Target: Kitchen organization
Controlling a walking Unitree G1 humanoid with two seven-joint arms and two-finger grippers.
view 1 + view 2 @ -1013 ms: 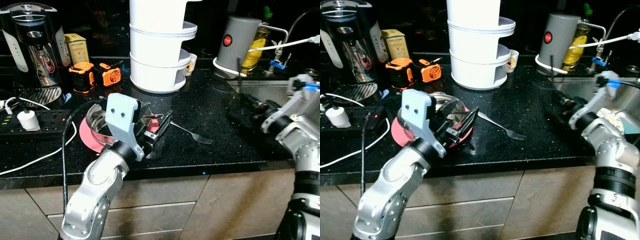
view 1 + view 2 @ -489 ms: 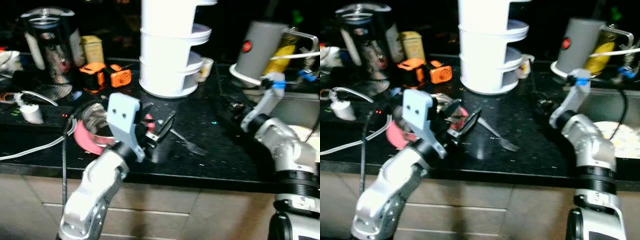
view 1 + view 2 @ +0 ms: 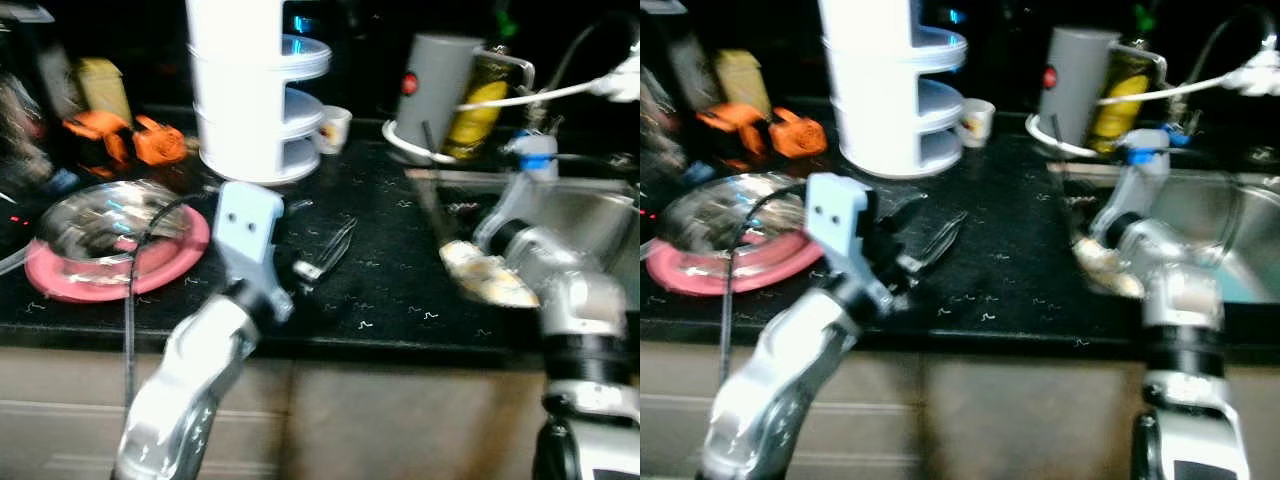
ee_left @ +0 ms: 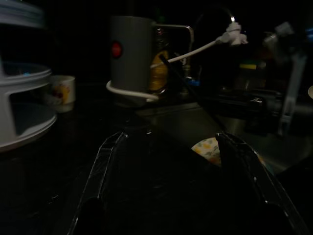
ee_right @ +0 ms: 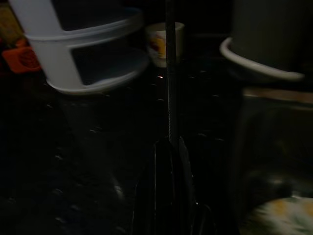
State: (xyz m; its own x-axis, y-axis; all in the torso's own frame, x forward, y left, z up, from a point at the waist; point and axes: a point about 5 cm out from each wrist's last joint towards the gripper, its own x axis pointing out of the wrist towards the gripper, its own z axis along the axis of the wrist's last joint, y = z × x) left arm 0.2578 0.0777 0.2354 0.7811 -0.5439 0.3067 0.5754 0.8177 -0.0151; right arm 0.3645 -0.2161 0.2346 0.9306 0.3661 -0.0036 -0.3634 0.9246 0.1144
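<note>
Head views were blurred, so positions are rough

Right gripper (image 5: 171,143) was pinched tight on a thin dark utensil (image 5: 169,73), gripped at its lower end with the long shaft sticking straight out past the fingertips. Couldn't tell what kind of utensil it was. It sat at the counter/sink (image 3: 1210,215) edge, near the grey canister (image 3: 440,85) with the red dot. A pale patterned dish (image 3: 487,280) lay just below that arm

Left gripper (image 4: 171,138) was spread wide and empty, low over the black counter (image 3: 400,215), near the fork (image 3: 945,236). The pink plate (image 3: 70,288) with the metal bowl (image 3: 110,215) sat further to the robot's left, apart from it

My read: the step in hand was putting the thin utensil in the sink. Notes for doing that well:
- the grip was at one end of a long shaft, so the free tip would swing wide; rotate the wrist slowly
- keep the tip clear of the white hose (image 3: 530,95) and the tap fittings beside the canister
- line the shaft up over the sink before lowering, then release only once it is well inside
- such a narrow pinch may let the shaft pivot; keep it close to vertical
- wait for the head camera to settle before committing
- leave the left arm parked so it doesn't nudge the fork or the white tiered rack (image 3: 255,90)
</note>
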